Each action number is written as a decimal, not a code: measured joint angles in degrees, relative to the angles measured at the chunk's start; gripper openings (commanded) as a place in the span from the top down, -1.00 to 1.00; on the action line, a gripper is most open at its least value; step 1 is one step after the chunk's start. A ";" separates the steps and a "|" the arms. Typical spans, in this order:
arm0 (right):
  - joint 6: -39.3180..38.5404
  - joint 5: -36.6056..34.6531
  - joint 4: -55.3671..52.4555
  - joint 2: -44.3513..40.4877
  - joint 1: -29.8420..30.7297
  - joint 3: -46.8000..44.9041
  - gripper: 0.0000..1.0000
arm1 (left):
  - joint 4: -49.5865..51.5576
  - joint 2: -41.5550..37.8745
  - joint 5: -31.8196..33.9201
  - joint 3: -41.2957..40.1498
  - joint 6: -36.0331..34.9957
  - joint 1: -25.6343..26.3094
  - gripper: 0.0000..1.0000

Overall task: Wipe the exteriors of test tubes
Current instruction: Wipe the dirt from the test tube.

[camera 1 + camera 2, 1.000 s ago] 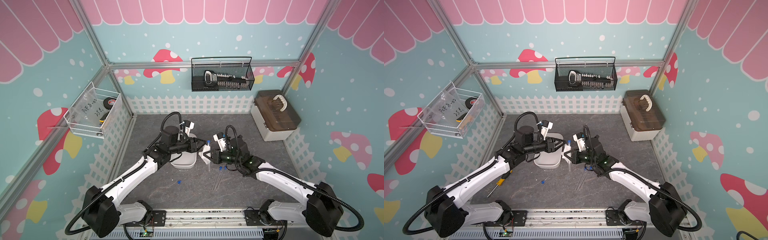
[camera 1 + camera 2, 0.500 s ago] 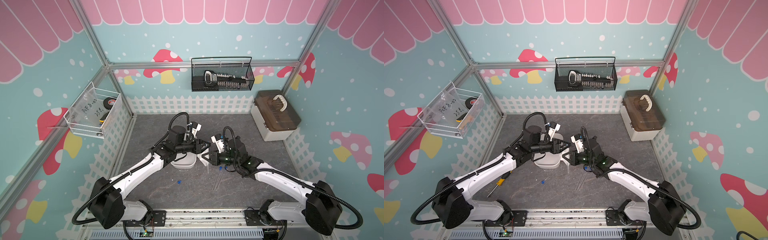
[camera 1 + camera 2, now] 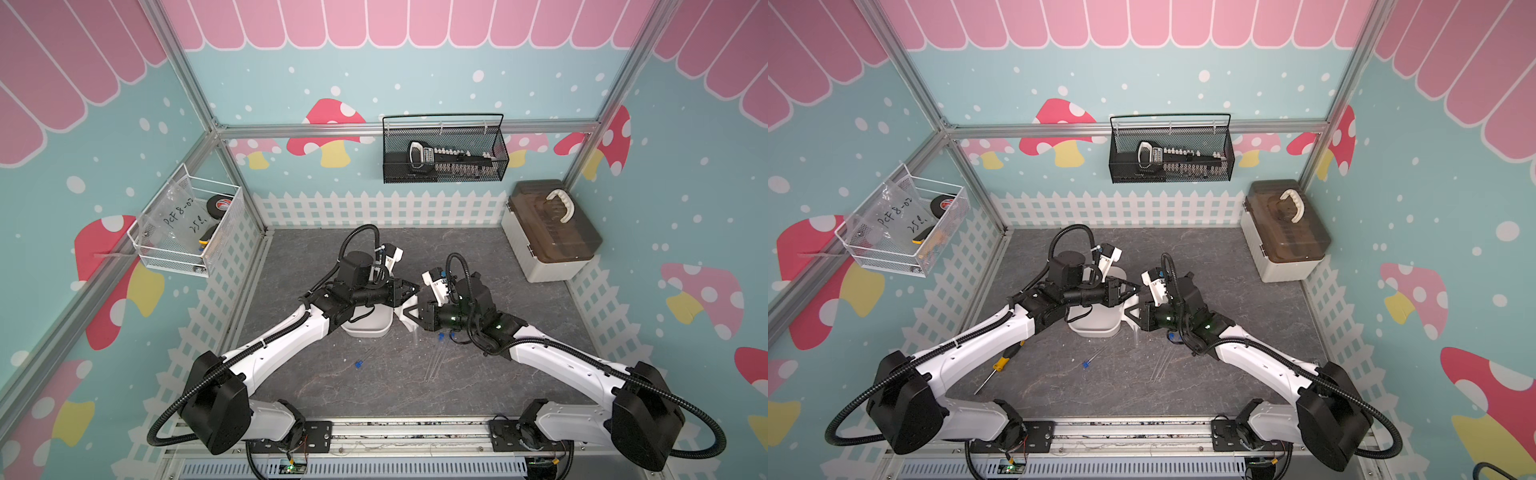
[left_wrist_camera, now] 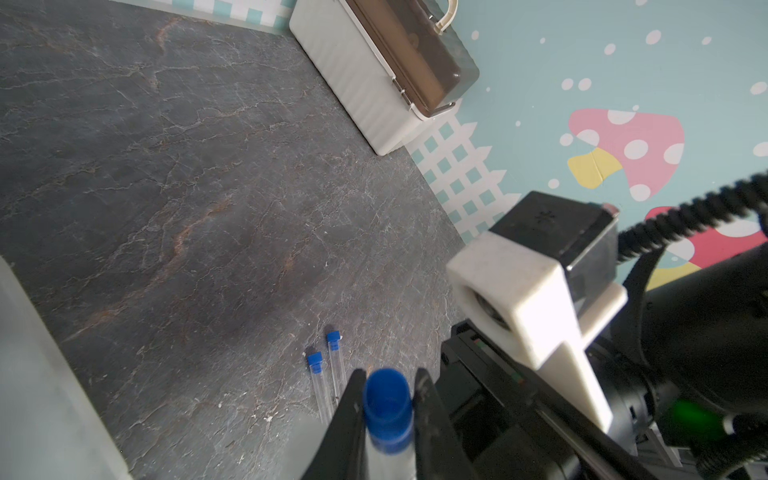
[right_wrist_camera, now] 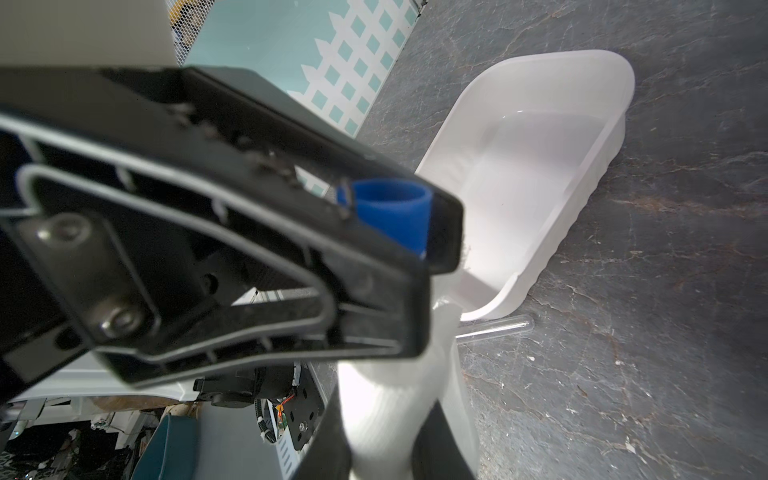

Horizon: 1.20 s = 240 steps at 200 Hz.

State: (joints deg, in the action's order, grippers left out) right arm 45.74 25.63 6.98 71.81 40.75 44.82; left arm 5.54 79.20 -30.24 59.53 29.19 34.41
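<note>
My left gripper (image 4: 388, 376) is shut on the blue-capped end of a clear test tube (image 4: 388, 401). In both top views it (image 3: 415, 289) meets my right gripper (image 3: 409, 316) just right of the white tray (image 3: 365, 330). My right gripper (image 5: 382, 399) is shut on the white cloth (image 5: 386, 419), which wraps the same tube below the cap (image 5: 392, 216). The tube's clear end (image 5: 498, 328) sticks out past the cloth. Two more capped tubes (image 4: 336, 361) lie side by side on the table under the right arm (image 3: 436, 359). A third tube (image 3: 359, 363) lies apart in front of the tray.
A box with a brown lid (image 3: 548, 232) stands at the back right. A yellow-handled screwdriver (image 3: 1000, 363) lies under the left arm. A black mesh basket (image 3: 444, 153) hangs on the back wall and a white wire basket (image 3: 187, 228) on the left wall. A white fence edges the table.
My left gripper has swung right to the right gripper and shut on the tube's capped end. The right gripper has kept its hold on the cloth and barely moved.
</note>
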 measured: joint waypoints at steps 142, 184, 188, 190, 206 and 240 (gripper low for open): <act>1.99 -2.67 4.09 -2.84 1.79 -5.35 0.62 | -2.84 -0.02 1.97 -0.48 3.91 -1.73 0.68; 1.90 -3.34 4.09 -0.22 2.05 -3.28 0.59 | -4.57 -0.02 1.99 -2.08 4.50 -2.19 0.68; 1.88 -3.43 4.00 0.11 2.05 -2.89 0.59 | -4.63 -0.02 1.97 -2.23 4.50 -2.23 0.68; 1.86 -3.52 4.00 0.28 2.05 -2.64 0.59 | -4.66 -0.02 1.99 -2.32 4.52 -2.27 0.68; 1.64 -3.89 3.72 1.53 1.99 -0.83 0.59 | -4.79 -0.02 1.99 -2.54 4.79 -2.27 0.68; 1.22 -4.28 3.69 3.45 1.20 2.25 0.60 | -5.44 -0.72 2.01 -2.54 4.87 -2.45 0.67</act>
State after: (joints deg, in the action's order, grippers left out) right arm 46.96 21.34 10.68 75.26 41.95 47.07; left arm 0.10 78.48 -28.23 56.99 34.06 31.97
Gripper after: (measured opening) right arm 0.201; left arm 0.165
